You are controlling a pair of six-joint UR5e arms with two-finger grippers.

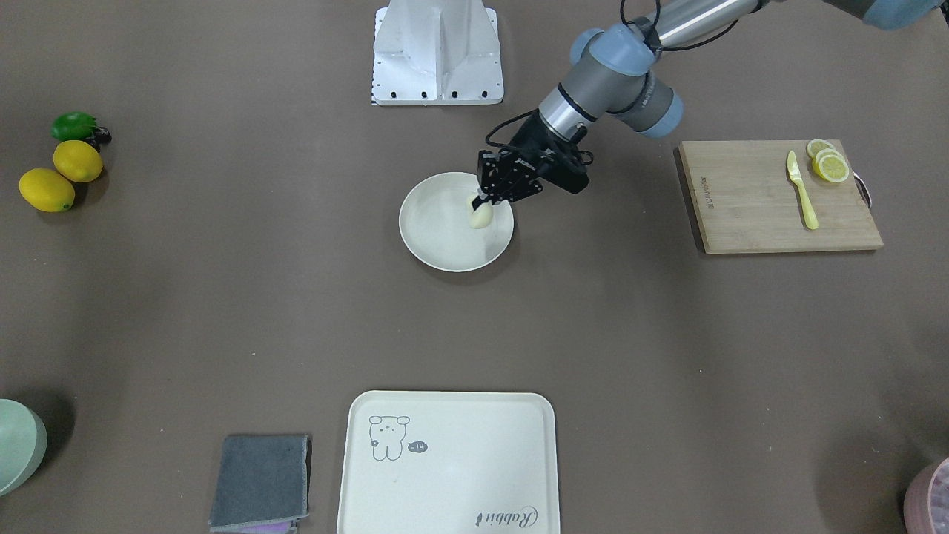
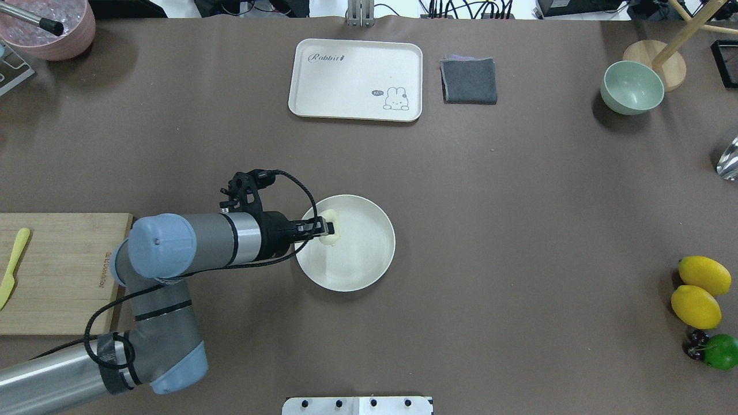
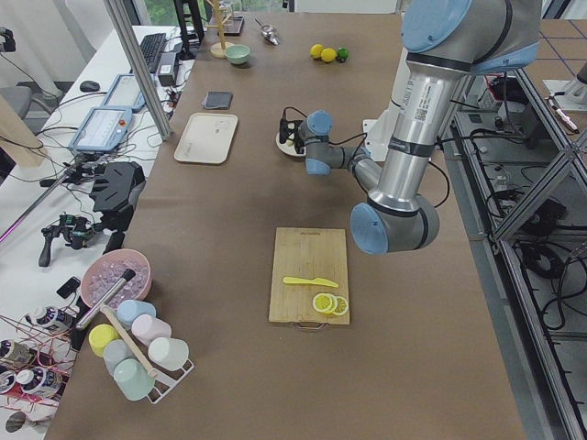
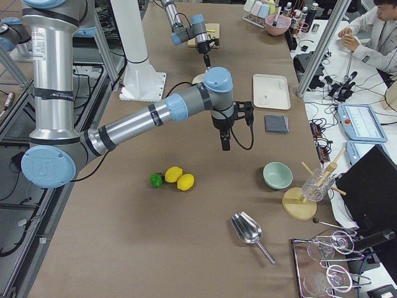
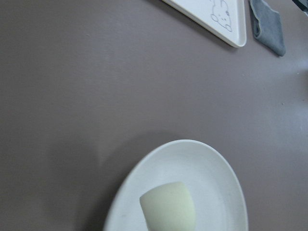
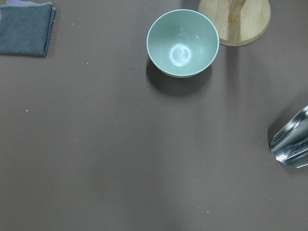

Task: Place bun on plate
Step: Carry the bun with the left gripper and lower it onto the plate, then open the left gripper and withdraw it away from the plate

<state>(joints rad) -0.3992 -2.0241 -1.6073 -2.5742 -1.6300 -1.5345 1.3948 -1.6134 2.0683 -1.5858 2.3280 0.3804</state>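
**Q:** What is the layout in the overhead view, largest item first?

**A:** The brown table (image 2: 519, 202) fills the frame. The left arm (image 2: 190, 245) enters from the lower left and reaches toward the centre. A cream tray (image 2: 346, 86) lies at upper centre. A wooden cutting board (image 2: 63, 271) lies at the left edge. The round plate (image 2: 363, 259) sits just left of centre. A grey cloth (image 2: 469, 80) lies just right of the tray. A green bowl (image 2: 632, 87) stands at the upper right. Two lemons (image 2: 703, 275) lie at the lower right edge.

**Q:** Where is the bun?

**A:** The bun (image 1: 481, 217) is inside the plate's outline, on the side nearest the left arm. In the front-facing view it hangs below the fingertips, over the upper right part of the plate. In the left wrist view it appears at bottom centre with the plate behind it. Whether it touches the plate surface cannot be determined.

**Q:** What is the state of the left gripper?

**A:** The left gripper (image 2: 326, 228) is narrow, with its fingers pinched onto the top of the bun.

**Q:** And the right gripper?

**A:** The right gripper (image 4: 225, 146) appears only in the right side view, at centre frame, pointing down above bare table. Its finger spacing cannot be determined. Its wrist view shows the bowl at upper centre and the cloth at upper left.
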